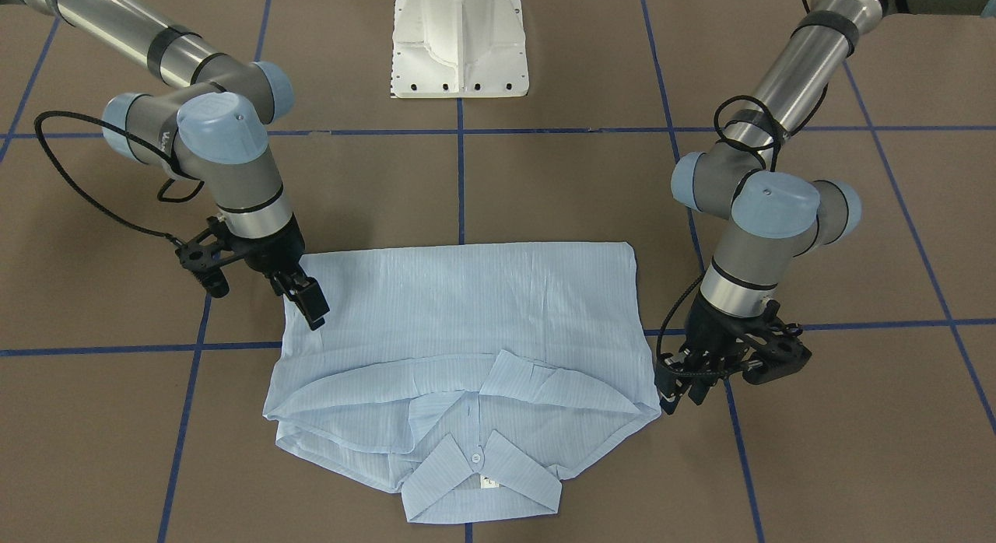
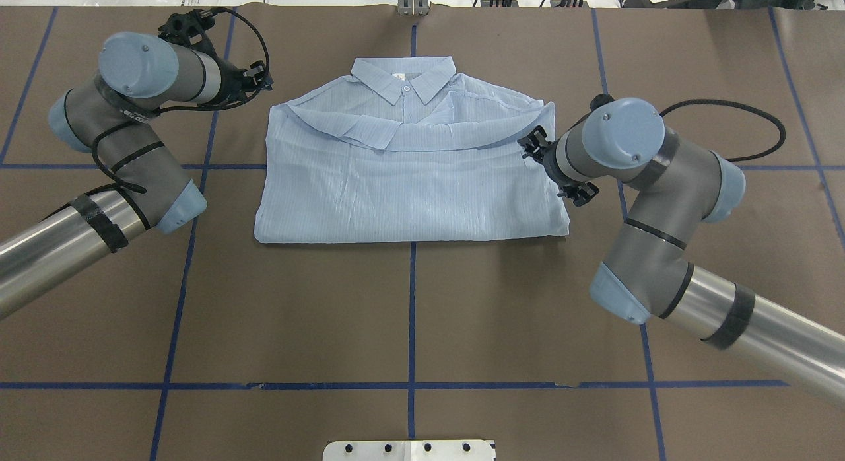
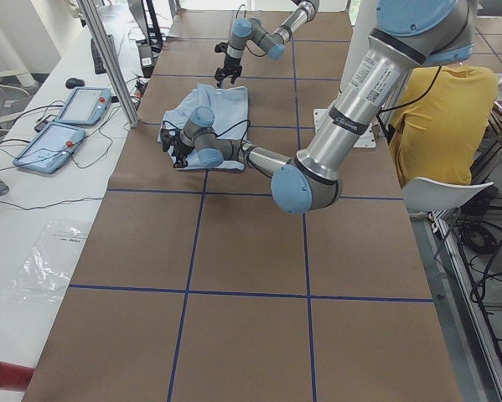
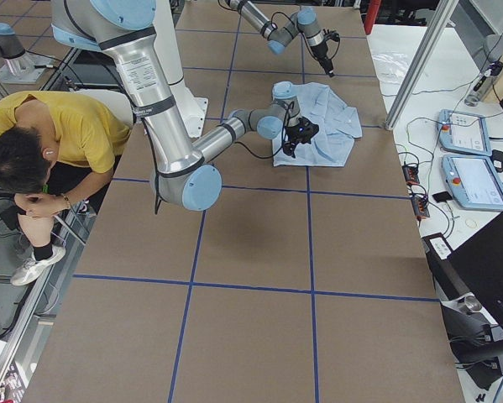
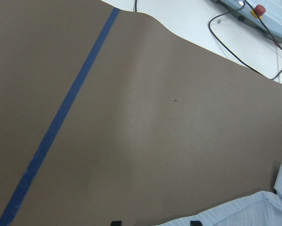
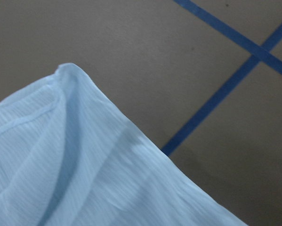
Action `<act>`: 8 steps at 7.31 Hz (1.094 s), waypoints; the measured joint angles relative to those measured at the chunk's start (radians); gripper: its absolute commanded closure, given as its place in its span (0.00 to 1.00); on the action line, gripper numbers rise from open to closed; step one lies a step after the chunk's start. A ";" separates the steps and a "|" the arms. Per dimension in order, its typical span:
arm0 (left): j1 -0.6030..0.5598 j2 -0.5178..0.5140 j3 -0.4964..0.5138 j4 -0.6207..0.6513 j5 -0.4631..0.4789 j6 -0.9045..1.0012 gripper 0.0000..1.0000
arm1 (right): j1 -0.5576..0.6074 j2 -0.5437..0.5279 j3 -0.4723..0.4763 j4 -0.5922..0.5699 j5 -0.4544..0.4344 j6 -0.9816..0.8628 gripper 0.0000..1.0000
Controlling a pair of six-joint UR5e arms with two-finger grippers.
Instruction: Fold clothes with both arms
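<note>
The light-blue shirt (image 1: 467, 310) lies folded on the brown table, its collar (image 1: 482, 481) on the side away from the robot; it also shows from overhead as the shirt (image 2: 409, 183). My left gripper (image 1: 681, 395) hangs open just off the shirt's collar-side corner, not touching it. In the left wrist view two black fingertips (image 5: 193, 222) stand apart over a bit of shirt (image 5: 253, 212). My right gripper (image 1: 307, 298) is over the opposite edge, near the fold, open with nothing held. The right wrist view shows a shirt corner (image 6: 60, 165), the table and blue tape.
The white pedestal base (image 1: 459, 45) stands behind the shirt. Blue tape lines (image 1: 461, 177) cross the brown table cover. A seated person in yellow (image 4: 58, 126) is at the robot's side of the table. Teach pendants (image 4: 465, 159) and cables lie on the white bench.
</note>
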 measured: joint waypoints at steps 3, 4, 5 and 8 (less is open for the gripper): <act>0.000 0.008 -0.003 -0.001 0.000 0.003 0.42 | -0.049 -0.092 0.060 0.002 -0.014 0.051 0.04; 0.000 0.010 -0.006 -0.001 0.000 0.002 0.42 | -0.056 -0.096 0.059 0.002 -0.015 0.066 0.38; 0.000 0.010 -0.009 0.000 0.000 0.002 0.43 | -0.066 -0.096 0.058 0.002 -0.016 0.087 0.99; -0.001 0.014 -0.026 0.002 0.000 0.000 0.43 | -0.076 -0.096 0.062 0.002 -0.011 0.147 1.00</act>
